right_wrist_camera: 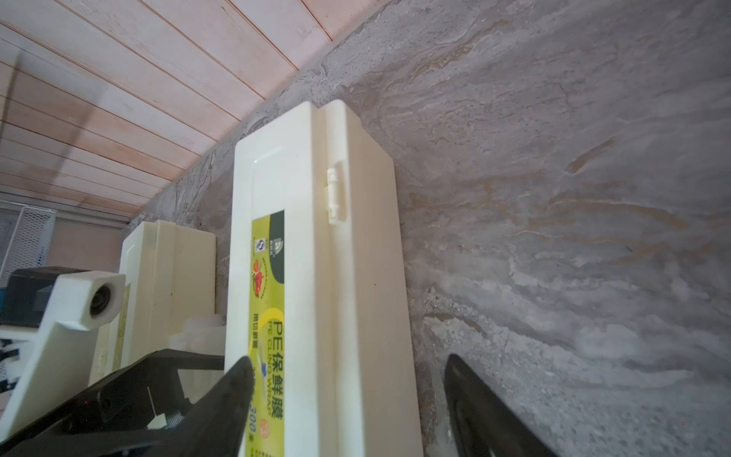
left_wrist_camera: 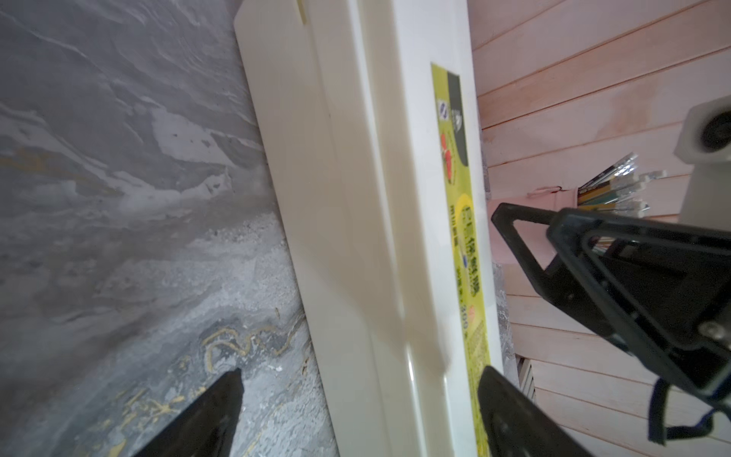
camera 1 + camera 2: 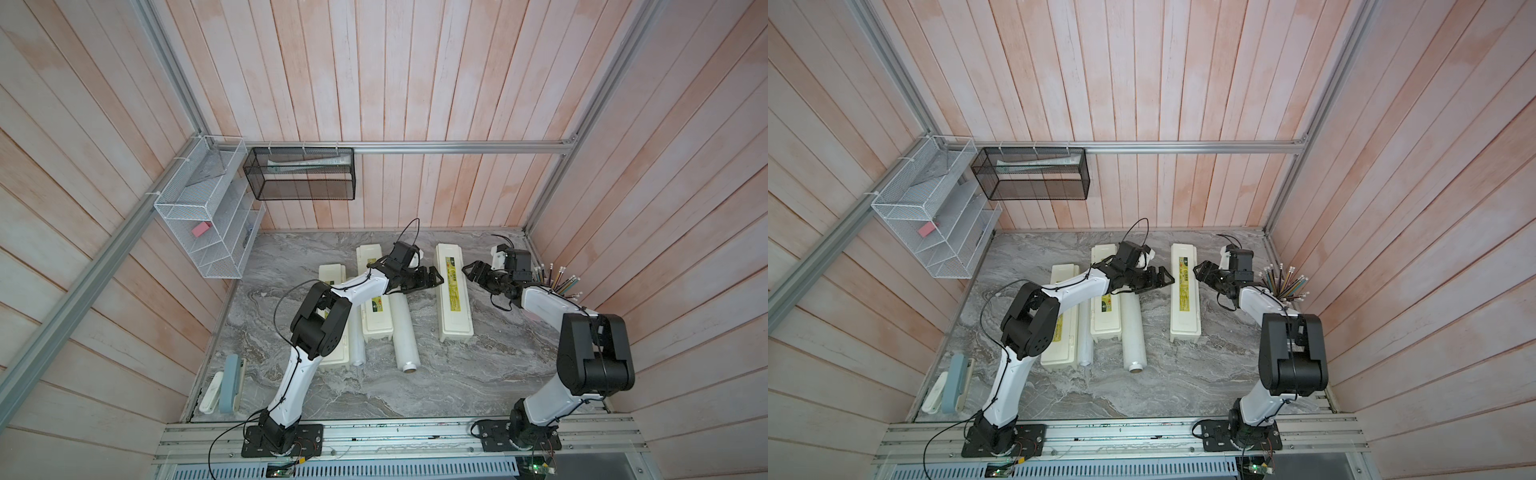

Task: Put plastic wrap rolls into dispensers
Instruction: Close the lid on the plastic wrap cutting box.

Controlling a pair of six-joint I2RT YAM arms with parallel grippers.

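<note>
Grey marbled tabletop (image 3: 457,374) fills the lower middle of both top views, boxed in by pink plank walls (image 3: 415,83). Near centre lies the right dispenser (image 3: 455,316), lid shut; the middle dispenser (image 3: 376,324) and left dispenser (image 3: 332,272) sit further left. One plastic wrap roll (image 3: 402,332) lies just right of the middle dispenser, a second roll (image 3: 356,345) between the middle and left ones. At the right dispenser's left edge hovers the left gripper (image 3: 434,279), jaws spread wide, empty. Opposite, the right gripper (image 3: 469,272) has its fingers (image 1: 237,395) apart, holding nothing
</note>
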